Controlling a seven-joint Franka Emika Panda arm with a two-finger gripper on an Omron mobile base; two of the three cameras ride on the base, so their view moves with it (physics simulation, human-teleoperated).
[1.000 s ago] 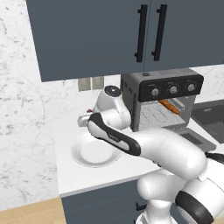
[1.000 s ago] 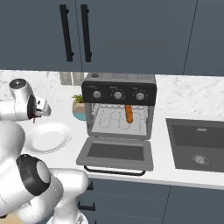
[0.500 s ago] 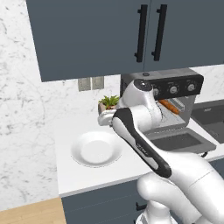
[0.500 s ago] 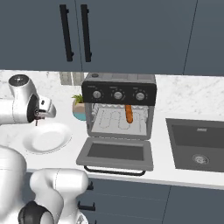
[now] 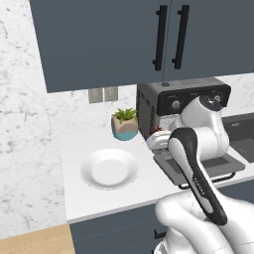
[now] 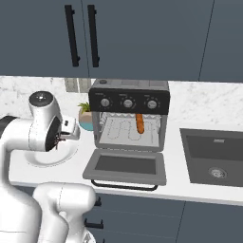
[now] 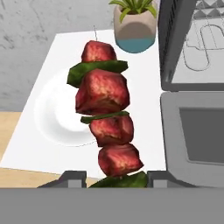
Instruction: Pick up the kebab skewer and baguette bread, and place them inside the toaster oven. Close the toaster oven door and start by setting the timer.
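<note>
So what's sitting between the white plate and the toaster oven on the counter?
In the left base view, a small potted plant stands between the white plate and the toaster oven, toward the back; the counter nearer the front is bare.

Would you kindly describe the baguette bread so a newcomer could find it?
Start at the toaster oven with three knobs and its door dropped open. On its wire rack lies the baguette bread, the one orange-brown loaf against pale metal.
</note>
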